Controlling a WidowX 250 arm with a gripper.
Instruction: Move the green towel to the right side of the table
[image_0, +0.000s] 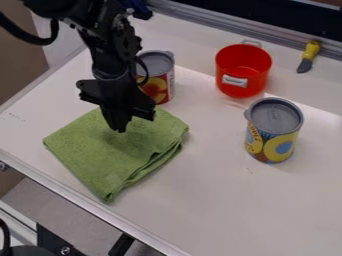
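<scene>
The black gripper (120, 125) hangs from the upper left, its tips pointing down over the upper middle part of the green towel (113, 155). The towel lies folded and flat on the left half of the white table (220, 205), its lower corner toward the table's front edge. Whether the tips touch the cloth, and how far apart they are, I cannot tell.
A can (165, 82) with a red label stands just behind the towel, beside the arm. Further right are a red pot (243, 72) and a yellow-labelled can (272, 132). A yellow-handled knife (308, 56) lies at the back right. A metal rail borders the table's back.
</scene>
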